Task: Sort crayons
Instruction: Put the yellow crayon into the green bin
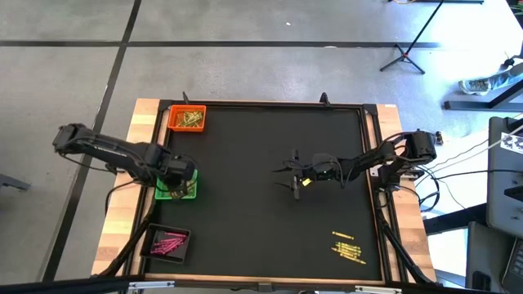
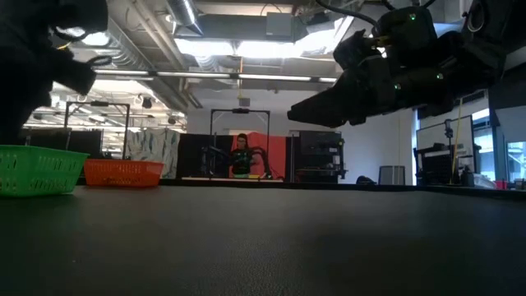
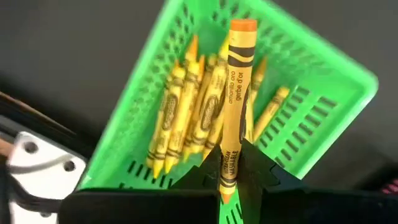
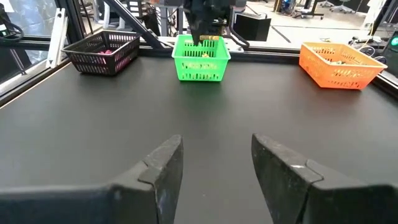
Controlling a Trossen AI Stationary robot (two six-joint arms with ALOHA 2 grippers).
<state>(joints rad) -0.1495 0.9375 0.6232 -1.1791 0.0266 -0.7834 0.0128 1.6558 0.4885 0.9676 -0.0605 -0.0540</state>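
Crayon [image 3: 235, 106], orange-gold, clamped between closed fingers of left gripper [image 3: 231, 177], hanging over green tray [image 3: 323, 134] at table's left edge. Yellow crayons [image 1: 347, 245] loose near table's lower right corner. Right gripper [image 4: 214, 171] empty, fingers spread, over mid-table.

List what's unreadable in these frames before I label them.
- Loose crayons on the mat, high view: too small to count.
- Black basket, high view: pink contents are one blur; the right wrist view shows only a bit of them.
- Orange basket, low view: the wall hides the contents.
- Left claw, left wrist view: its base is cut off by the bottom edge, below the held crayon.
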